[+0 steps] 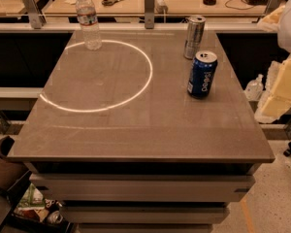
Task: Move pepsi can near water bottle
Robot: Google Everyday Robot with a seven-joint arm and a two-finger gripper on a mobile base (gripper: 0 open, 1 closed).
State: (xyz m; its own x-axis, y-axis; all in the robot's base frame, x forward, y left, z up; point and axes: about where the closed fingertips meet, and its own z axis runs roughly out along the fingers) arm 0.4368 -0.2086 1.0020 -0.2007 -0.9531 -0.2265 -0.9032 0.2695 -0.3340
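At the frame's right centre the pepsi can (202, 74) stands upright, well apart from the water bottle (89, 21) at upper left. The gripper is in view at the right edge, its jaws open. Reaching and grasping likely come next.

Dark blue pepsi can (202, 74), white lettering, silver top. At its twelve o'clock, a silver can (194, 37). At ten o'clock, clear water bottle (88, 21), white cap, white-and-red label. Grey-brown table (136, 130).

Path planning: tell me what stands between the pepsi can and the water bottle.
Nothing visible does. Only bare table lies between the pepsi can at the right and the water bottle at the far left. The silver can stands behind the pepsi can, off that line. The claw is in view at the right edge.
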